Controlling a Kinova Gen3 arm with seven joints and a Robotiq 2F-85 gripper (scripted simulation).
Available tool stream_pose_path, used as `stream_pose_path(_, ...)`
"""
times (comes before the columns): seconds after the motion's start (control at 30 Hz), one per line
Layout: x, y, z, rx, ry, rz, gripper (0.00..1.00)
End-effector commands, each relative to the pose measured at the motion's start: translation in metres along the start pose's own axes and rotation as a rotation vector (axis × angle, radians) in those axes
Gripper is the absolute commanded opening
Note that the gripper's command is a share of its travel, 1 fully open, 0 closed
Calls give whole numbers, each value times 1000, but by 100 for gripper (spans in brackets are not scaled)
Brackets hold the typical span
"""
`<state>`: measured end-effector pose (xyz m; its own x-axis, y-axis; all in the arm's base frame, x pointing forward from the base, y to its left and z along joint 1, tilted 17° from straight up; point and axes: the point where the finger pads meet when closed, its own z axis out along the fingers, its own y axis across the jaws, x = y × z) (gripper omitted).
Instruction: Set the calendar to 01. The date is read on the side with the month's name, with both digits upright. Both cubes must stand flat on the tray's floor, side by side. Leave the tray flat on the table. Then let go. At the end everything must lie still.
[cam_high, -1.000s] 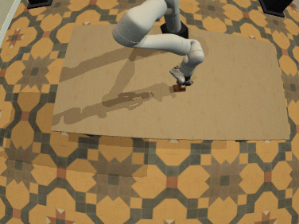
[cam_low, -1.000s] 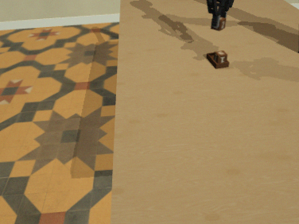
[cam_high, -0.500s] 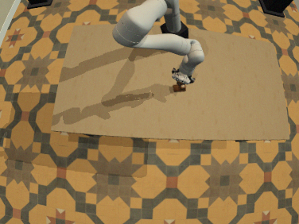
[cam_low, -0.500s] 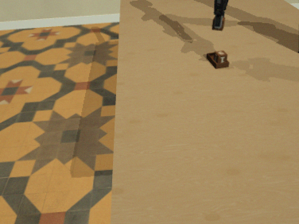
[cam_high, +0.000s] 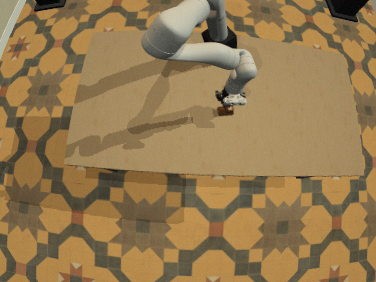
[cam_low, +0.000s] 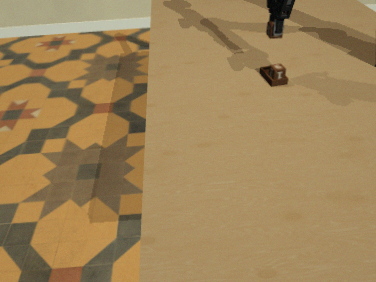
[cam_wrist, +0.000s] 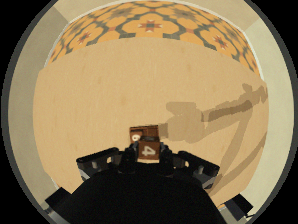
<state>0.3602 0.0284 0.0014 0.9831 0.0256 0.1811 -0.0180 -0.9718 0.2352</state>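
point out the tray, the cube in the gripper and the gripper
tray (cam_low: 270, 78), exterior view, its near wall
cube (cam_low: 273, 30), exterior view, its front face, held above the table
gripper (cam_high: 231, 101), top view, between the fingertips, shut on the cube

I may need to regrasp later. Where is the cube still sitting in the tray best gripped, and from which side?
Probably from straight above, fingers on two opposite upright faces of the cube. It stands above the low tray, whose walls cover its lower part, so only the upper faces are free. The gripper is now shut on the other cube.

Arm (cam_high: 200, 47) is chunky, rounded, pale grey-white tube segments on a black base (cam_high: 220, 37); the gripper (cam_low: 275, 22) is black.
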Motion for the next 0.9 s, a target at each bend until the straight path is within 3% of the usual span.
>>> stream_pose_path(0.0, 1, 1, -1, -2, -2, -124, 28)
stream_pose_path(0.73, 0, 0, -1, -1, -3, -828, 28)
stream_pose_path(0.87, 0, 0, -1, -1, -3, -893, 28)
